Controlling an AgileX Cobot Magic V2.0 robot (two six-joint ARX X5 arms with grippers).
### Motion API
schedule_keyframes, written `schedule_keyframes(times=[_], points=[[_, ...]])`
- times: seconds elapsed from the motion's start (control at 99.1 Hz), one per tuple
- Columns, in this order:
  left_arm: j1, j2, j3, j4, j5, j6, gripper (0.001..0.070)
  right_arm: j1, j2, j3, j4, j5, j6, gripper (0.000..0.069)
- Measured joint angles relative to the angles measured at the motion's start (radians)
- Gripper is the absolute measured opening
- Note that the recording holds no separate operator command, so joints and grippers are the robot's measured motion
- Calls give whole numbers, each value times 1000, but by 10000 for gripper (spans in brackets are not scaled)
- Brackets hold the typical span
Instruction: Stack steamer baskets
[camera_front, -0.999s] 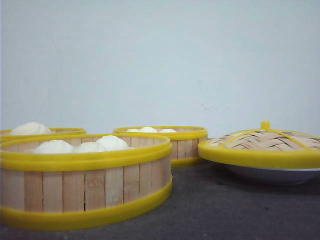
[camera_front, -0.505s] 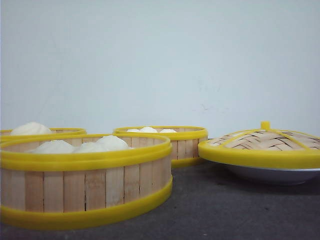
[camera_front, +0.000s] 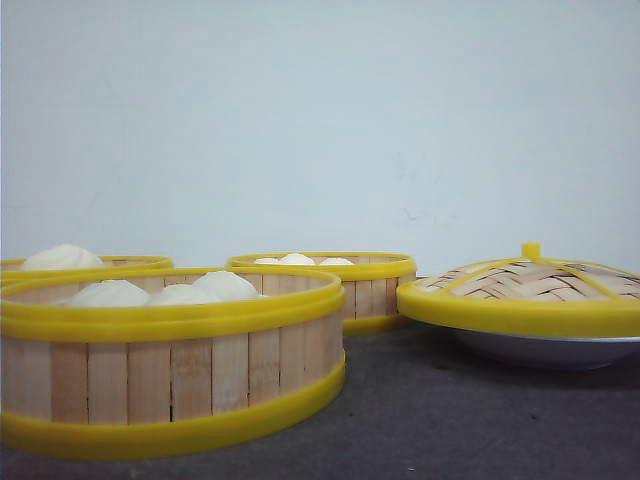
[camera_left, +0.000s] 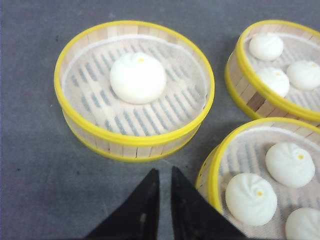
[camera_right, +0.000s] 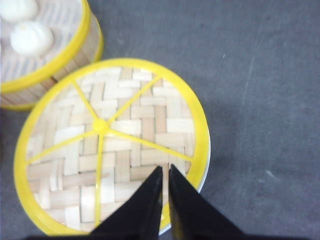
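Three steamer baskets with pale slat walls and yellow rims stand apart on the dark table. In the front view one basket (camera_front: 170, 360) is near left, another (camera_front: 95, 264) behind it at far left, the third (camera_front: 335, 285) at mid back. The left wrist view shows a basket with one bun (camera_left: 134, 90), and two others (camera_left: 280, 65) (camera_left: 260, 185) holding several buns. My left gripper (camera_left: 162, 172) hovers shut and empty over bare table between them. Above the woven lid, my right gripper (camera_right: 166, 170) is shut and empty, with a basket (camera_right: 45, 50) beyond. Neither gripper appears in the front view.
A domed woven lid (camera_front: 525, 290) with yellow rim and knob rests on a white shallow dish (camera_front: 545, 350) at the right. In the right wrist view the lid (camera_right: 110, 145) fills the middle. Grey table (camera_right: 260, 75) lies beside it. A pale wall stands behind.
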Motion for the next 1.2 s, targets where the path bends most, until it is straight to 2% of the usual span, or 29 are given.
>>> schedule_keyframes(times=[0.05, 0.091, 0.202, 0.242, 0.283, 0.343, 0.515, 0.737, 0.928, 1.201], points=[[0, 0, 0, 0, 0, 2, 58, 0, 2, 0, -1, 0, -6, 29], [0, 0, 0, 0, 0, 5, 117, 0, 2, 0, -1, 0, -9, 81], [0, 0, 0, 0, 0, 10, 374, 0, 2, 0, -1, 4, -15, 397], [0, 0, 0, 0, 0, 13, 442, 0, 2, 0, -1, 4, -15, 500], [0, 0, 0, 0, 0, 14, 480, 0, 2, 0, -1, 4, -15, 563], [0, 0, 0, 0, 0, 15, 505, 0, 2, 0, -1, 4, -15, 608], [0, 0, 0, 0, 0, 14, 520, 2, 2, 0, 24, -1, -8, 636], [0, 0, 0, 1, 0, 14, 520, 59, 69, 6, 232, -103, 72, 632], [0, 0, 0, 1, 0, 14, 520, 131, 278, 122, 278, -105, 109, 619], [0, 0, 0, 0, 0, 14, 520, 200, 670, 415, 264, -95, 104, 619]])
